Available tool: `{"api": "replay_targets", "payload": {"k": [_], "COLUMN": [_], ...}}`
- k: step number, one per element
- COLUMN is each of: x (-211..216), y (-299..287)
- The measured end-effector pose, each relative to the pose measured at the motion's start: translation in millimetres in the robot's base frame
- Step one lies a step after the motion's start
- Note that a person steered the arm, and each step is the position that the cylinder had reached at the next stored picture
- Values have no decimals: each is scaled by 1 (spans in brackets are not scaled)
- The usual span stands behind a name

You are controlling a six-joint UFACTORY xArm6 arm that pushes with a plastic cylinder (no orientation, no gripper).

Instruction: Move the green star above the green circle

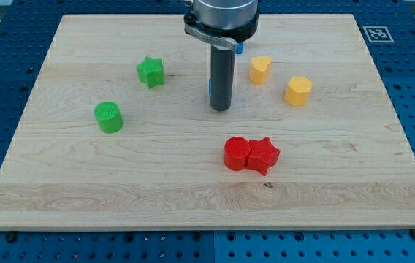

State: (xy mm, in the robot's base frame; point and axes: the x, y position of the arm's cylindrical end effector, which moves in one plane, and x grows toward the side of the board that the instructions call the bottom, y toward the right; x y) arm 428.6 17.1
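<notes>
Upright rod, my tip (221, 109) mid-board, empty, right of green star (150, 71), nothing touched.

Star (150, 71) top-right of circle (109, 117) (apart)

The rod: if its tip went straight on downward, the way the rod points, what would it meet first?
My tip points straight down at the bare wooden board, so it would meet only wood. No block lies under it; the green star is well to the view's left.
</notes>
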Motion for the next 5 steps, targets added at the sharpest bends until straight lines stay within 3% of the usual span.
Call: {"api": "replay_targets", "payload": {"k": [2, 5], "x": [-32, -82], "y": [-3, -81]}}
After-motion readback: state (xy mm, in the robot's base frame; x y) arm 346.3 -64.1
